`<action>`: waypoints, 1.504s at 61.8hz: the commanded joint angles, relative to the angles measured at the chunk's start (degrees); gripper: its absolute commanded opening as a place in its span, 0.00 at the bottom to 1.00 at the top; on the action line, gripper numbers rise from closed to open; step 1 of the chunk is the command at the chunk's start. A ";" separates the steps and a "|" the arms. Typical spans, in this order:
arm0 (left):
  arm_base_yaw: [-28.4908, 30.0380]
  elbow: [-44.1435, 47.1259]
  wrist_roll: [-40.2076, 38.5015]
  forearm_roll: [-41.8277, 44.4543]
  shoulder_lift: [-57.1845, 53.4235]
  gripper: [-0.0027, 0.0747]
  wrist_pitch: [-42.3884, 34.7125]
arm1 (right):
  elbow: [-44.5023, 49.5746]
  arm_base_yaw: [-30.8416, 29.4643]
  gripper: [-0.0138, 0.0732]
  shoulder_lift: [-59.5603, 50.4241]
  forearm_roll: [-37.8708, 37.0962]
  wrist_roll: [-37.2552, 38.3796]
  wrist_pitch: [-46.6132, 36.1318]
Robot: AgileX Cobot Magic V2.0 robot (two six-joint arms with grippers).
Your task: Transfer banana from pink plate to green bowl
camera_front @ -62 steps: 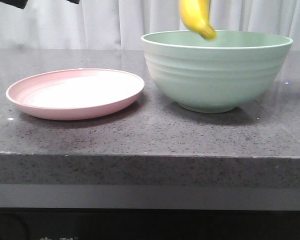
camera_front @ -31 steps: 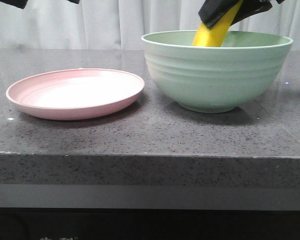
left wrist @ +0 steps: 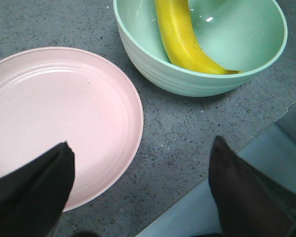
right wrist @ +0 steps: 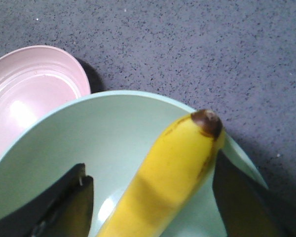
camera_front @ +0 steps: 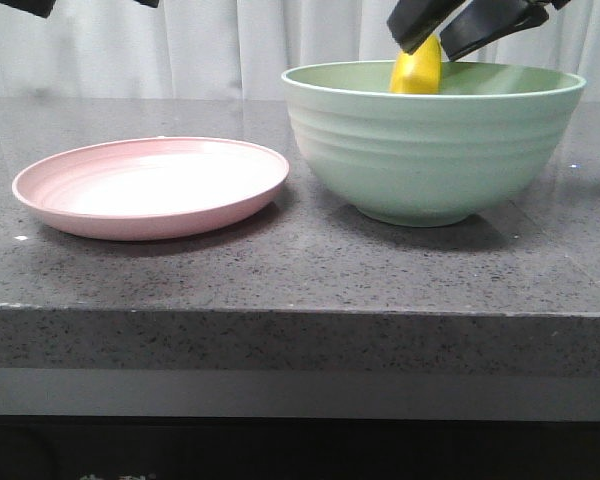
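1. The banana (left wrist: 180, 39) is seen lying inside the green bowl (camera_front: 435, 150), its length leaning against the inner wall and one end raised above the rim (the dark-tipped end (right wrist: 205, 123) is shown pointing up past the rim in the right wrist view).
2. The right gripper (camera_front: 442, 35) is positioned just above the bowl, with its two black fingers spread wide on either side of the banana's raised end.
3. In the right wrist view, a clear gap is seen between one finger (right wrist: 64, 207) and the banana; the other finger sits close beside the fruit, and whether it touches cannot be told.
4. Nothing is gripped by the right gripper; the banana is supported by the bowl.
5. The left gripper (left wrist: 138, 197) is held above the table near the pink plate (camera_front: 150, 185), its fingers (left wrist: 29, 197) set wide apart and nothing is held between them.
6. The pink plate is seen bare, resting flat on the dark speckled countertop (camera_front: 280, 270) just beside the bowl, with a narrow gap between the two rims.
7. Pale curtains (camera_front: 230, 45) are seen behind the counter.
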 commanded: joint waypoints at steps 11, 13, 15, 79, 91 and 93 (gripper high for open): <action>2.35 -1.65 -0.95 -0.70 -1.22 0.69 -4.19 | -2.03 -0.13 0.65 -8.77 -16.58 26.51 5.45; 3.27 -1.65 -0.95 -0.61 -1.22 0.66 -4.34 | -2.03 -0.13 0.59 -9.69 -19.21 29.78 6.60; 4.35 -1.65 -0.95 -0.56 -1.22 0.63 -4.76 | -2.03 -0.13 0.52 -10.28 -21.02 31.45 7.33; 29.08 19.96 -0.95 2.72 -27.40 0.01 -17.10 | 44.63 -0.13 0.08 -51.86 -26.34 27.80 -27.13; 29.08 26.63 -0.95 2.44 -36.83 0.01 -17.10 | 56.24 -0.13 0.08 -68.23 -26.34 27.80 -32.59; 29.08 27.46 -0.95 2.35 -38.35 0.01 -17.10 | 57.67 -0.13 0.08 -70.76 -26.34 27.80 -32.59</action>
